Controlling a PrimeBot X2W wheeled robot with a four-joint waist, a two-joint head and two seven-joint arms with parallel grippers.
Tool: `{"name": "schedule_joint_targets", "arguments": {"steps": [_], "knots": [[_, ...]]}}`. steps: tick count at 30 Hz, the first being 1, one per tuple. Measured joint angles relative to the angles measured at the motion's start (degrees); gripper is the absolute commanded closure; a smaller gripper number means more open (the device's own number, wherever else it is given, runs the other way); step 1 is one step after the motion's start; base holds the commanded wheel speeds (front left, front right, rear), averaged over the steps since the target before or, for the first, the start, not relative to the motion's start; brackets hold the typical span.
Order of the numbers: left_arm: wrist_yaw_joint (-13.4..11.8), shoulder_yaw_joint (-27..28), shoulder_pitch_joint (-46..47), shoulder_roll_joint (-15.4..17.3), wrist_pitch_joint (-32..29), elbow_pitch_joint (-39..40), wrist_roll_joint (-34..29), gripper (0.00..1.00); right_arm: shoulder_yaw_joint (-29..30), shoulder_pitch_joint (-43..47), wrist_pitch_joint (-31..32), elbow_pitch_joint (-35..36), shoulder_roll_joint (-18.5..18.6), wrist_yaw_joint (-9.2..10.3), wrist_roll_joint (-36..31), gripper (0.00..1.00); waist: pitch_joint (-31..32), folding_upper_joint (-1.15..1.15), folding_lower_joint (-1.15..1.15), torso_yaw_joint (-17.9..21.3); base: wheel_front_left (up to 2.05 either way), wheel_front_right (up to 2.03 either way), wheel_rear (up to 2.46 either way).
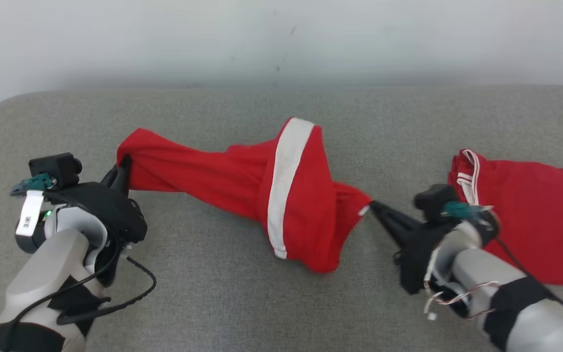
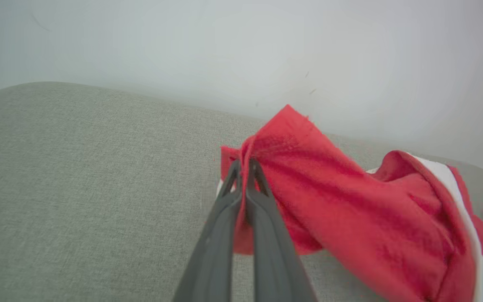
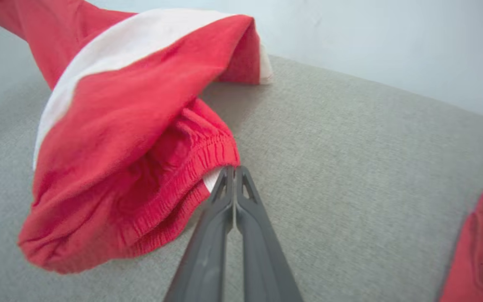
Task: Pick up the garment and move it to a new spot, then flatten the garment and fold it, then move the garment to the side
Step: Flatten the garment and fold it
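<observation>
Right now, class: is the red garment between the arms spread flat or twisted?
Twisted, not flat: the red garment is wound around itself, its white stripe wrapping across the middle.

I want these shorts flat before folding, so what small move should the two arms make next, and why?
Probably draw the two ends slightly apart. The left fingers and right fingers are each shut on an end of the red shorts, which lie twisted and bunched between them on the grey cushion.
</observation>
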State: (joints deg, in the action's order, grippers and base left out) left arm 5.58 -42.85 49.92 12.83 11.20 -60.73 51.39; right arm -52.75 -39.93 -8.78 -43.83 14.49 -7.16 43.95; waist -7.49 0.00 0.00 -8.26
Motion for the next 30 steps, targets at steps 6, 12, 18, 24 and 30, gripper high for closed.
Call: {"name": "schedule_joint_targets", "arguments": {"steps": [6,12,18,24,30], "knots": [[0.5,0.0,-3.3,0.1,0.9,-0.4,0.2,1.0,2.0,3.7,-4.2,0.0,4.8,-0.42,3.5,1.0,3.3,0.0,0.0,0.7,0.0,0.0,0.0],[1.0,-0.3,-8.8,0.1,1.5,1.4,0.4,1.0,4.6,8.4,-5.0,1.8,6.8,-0.46,6.6,1.0,6.4,-0.01,-0.01,1.0,0.0,0.0,0.0],[1.0,-0.8,-12.5,0.8,2.0,3.1,0.5,1.0,5.9,10.3,-5.4,4.2,7.2,-0.48,8.4,1.0,8.7,-0.01,-0.01,1.3,0.0,0.0,0.0],[1.0,-3.8,-19.1,-0.7,2.0,3.8,0.0,1.0,5.3,14.8,-5.4,5.1,7.6,-0.42,9.3,1.0,9.2,-0.01,-0.01,1.7,0.0,0.0,0.0],[1.0,-5.3,-21.1,-1.6,1.8,5.6,-0.4,1.0,5.0,16.1,-5.4,7.2,8.3,-0.41,10.2,1.0,7.9,-0.01,-0.01,1.8,0.0,0.0,0.0]]}}
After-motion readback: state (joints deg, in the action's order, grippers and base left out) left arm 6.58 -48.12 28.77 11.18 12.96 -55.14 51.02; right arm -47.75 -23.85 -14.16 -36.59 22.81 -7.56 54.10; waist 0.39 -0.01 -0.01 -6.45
